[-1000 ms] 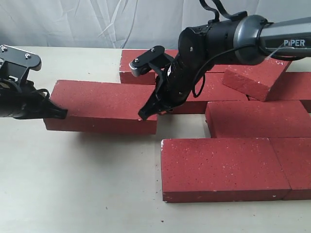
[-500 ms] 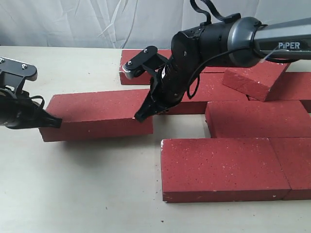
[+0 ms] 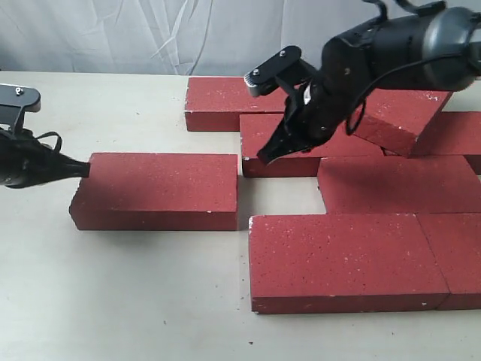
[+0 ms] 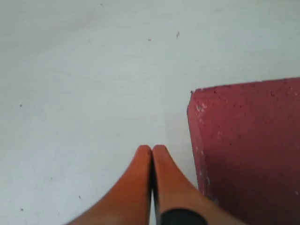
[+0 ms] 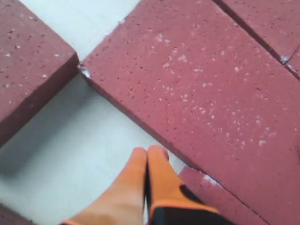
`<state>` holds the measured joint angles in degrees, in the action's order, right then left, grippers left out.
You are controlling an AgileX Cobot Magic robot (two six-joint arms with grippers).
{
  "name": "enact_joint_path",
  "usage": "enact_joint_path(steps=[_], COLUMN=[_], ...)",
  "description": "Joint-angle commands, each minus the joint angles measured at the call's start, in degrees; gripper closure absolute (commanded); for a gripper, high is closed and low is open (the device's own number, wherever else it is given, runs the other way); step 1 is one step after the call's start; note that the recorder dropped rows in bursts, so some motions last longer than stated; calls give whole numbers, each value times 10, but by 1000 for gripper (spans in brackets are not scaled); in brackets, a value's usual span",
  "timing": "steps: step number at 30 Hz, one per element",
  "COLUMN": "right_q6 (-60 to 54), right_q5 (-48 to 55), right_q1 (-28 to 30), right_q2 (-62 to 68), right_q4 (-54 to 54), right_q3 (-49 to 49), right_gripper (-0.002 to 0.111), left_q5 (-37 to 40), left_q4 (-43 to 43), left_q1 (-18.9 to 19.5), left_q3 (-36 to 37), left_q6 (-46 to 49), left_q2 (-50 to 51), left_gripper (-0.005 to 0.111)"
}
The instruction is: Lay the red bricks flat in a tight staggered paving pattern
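Note:
A loose red brick point(image 3: 154, 188) lies flat on the table at the left, apart from the others. My left gripper point(image 3: 84, 168) is shut and empty, its tip right beside that brick's left end point(image 4: 248, 150); whether it touches I cannot tell. My right gripper point(image 3: 264, 156) is also shut and empty. It hangs over the gap between the loose brick point(image 5: 28, 70) and a middle-row brick point(image 3: 316, 143), close to that brick's edge point(image 5: 201, 84). Both pairs of orange fingertips point(image 4: 152, 149) point(image 5: 148, 151) are pressed together.
Other red bricks fill the right side: a back brick point(image 3: 218, 101), one tilted brick point(image 3: 402, 120) leaning on its neighbours, a flat one point(image 3: 398, 184) below it, and two front bricks point(image 3: 346, 259) point(image 3: 458, 256) side by side. White cloth hangs behind the table.
The loose brick, raised between both shut grippers before, has come down flat. The right gripper has pulled away to the right. The left gripper drew back slightly leftward.

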<state>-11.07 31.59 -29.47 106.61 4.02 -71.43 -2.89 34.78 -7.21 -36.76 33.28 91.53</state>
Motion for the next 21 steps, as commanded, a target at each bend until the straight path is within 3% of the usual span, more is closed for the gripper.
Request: enact_joint_path(steps=[1,6,11,16,21], right_q6=[-136,-263,-305,-332,-344], right_q5=[-21,-52,-49,-38,20], right_q1=[8,8,8,8,7], right_q2=[-57,-57,-56,-33,18], right_q4=[-72,-141,-207,-253,-281], right_q3=[65,66,54,42,-1], right_gripper=[109,109,109,109,109], left_q5=[-36,-14,184,128,134], left_q4=[-50,-57,-76,-70,-59], left_q1=[5,39,66,66,65], left_q3=[-8,-26,-87,-94,-94], left_q6=[3,-2,2,2,2], left_q2=[1,9,54,82,94], left_gripper=[107,107,107,107,107])
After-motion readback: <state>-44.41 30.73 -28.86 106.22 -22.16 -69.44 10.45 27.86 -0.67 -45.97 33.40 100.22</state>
